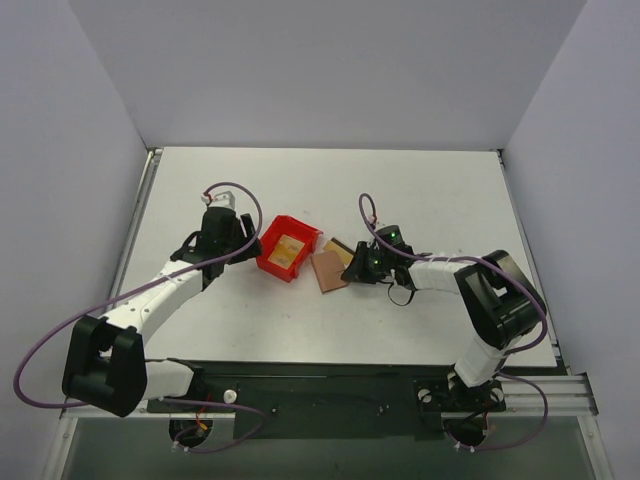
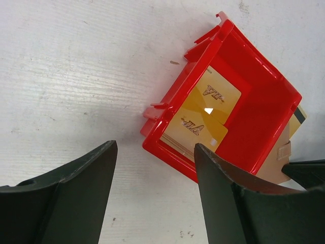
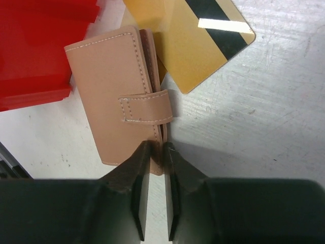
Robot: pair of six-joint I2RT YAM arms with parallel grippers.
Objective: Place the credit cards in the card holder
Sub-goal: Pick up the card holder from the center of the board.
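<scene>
Task is at an early stage, as I read it: no card is in the card holder (image 3: pixel 114 91) yet. The holder lies folded shut on the white surface (image 1: pixel 400 180), w/ its clasp tab (image 3: pixel 147 108) fastened over the edge. It sits just right of the red bin (image 2: pixel 274 117); touching it or only close, I can't tell.

My right claw (image 3: pixel 157 150) is at the holder's near edge, jaws narrow, w/ the holder's corner pinched btwn them. It looks like a grip on the holder, prob. to lift or open it. My left claw (image 2: pixel 155 146) hangs well above the table near the bin, jaws wide, holding nothing.

Containers: the red bin holds at least two credit cards (image 2: pixel 198 127), gold, printed "VIP", one overlapping the other. More may sit under them; I can't see. A third, loose card (image 3: pixel 198 46) lies outside the bin, dark stripe up, partly tucked under the holder's far side. The holder itself is closed, so its contents are hidden.

Left to do, in my judgement: undo the tab, open the holder, then feed in each card, i.e. nearly the whole job. The cards are thin and lie flat, so I expect picking them up to be fiddly.
</scene>
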